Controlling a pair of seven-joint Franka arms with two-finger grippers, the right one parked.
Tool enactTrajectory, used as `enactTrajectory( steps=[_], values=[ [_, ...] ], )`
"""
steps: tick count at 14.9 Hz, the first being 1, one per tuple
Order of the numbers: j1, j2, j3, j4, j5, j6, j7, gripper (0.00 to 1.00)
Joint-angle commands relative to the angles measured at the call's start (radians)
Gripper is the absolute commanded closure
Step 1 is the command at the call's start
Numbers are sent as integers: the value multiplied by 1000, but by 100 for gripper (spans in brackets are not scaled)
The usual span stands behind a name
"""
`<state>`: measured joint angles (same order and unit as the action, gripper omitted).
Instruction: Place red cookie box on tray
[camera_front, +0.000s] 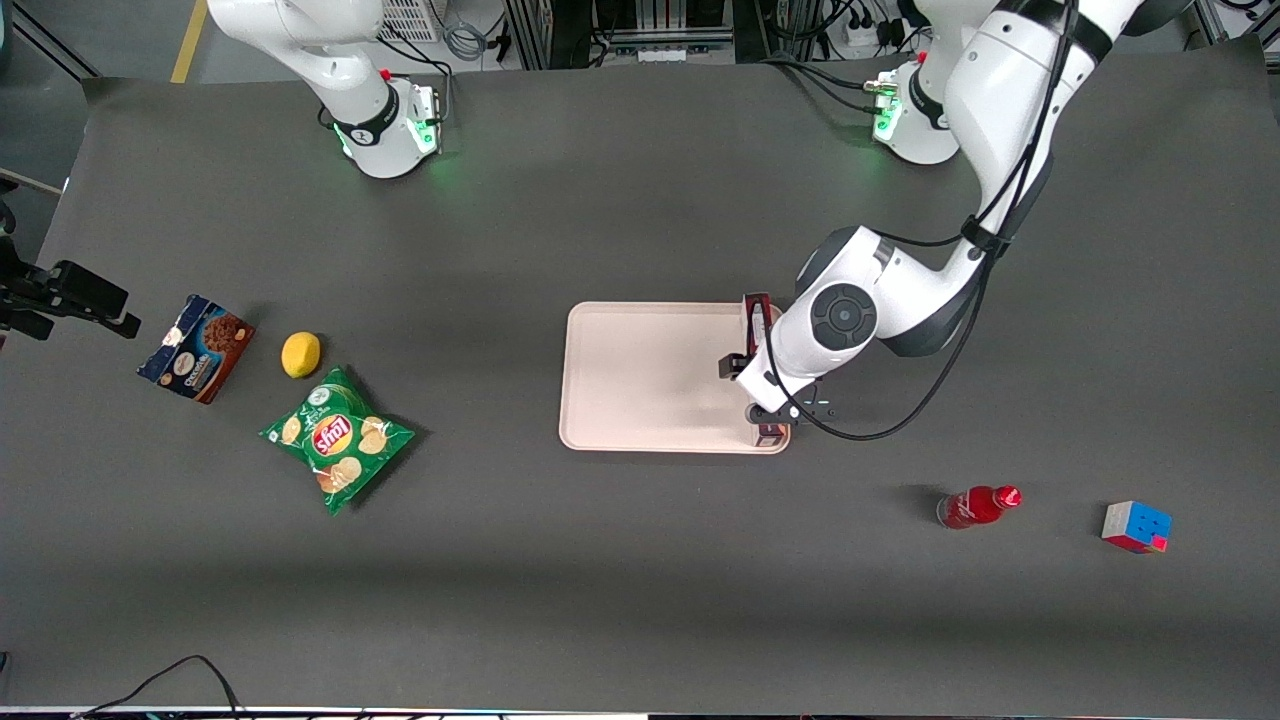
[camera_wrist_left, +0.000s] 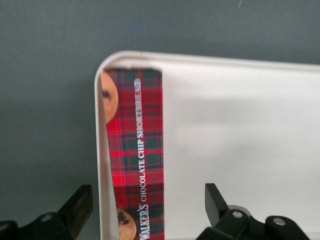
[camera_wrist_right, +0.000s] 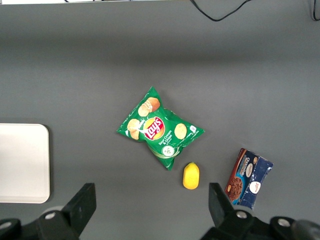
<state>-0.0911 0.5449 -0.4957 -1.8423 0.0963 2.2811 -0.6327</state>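
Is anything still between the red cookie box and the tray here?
No. The red cookie box already lies flat in the tray, along its rim at the working arm's end. The gripper hangs open above it, fingers apart on either side, nothing between.

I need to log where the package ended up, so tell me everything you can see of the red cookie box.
The long, slim red tartan cardboard cookie box reads "Walker's Chocolate Chip Shortbread" in white, with cookie pictures at both ends. It lies flat inside the pale pink rectangular plastic tray, lengthwise against the tray's rim at the edge nearest the working arm, one end tucked into a rounded corner. The left arm's end effector hovers above it, fingers open and astride it, not touching.
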Motion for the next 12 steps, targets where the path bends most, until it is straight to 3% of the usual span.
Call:
enactTrajectory(
  steps=[1,4,9,12],
  values=[
    [4,-111,2,49,45,-113,-21,0],
    [31,-146,8,110,51,-211,25,0],
    [171,-313,48,117,33,-352,307,0],
    [191,-420,155,107,22,-454,477,0]
  ],
)
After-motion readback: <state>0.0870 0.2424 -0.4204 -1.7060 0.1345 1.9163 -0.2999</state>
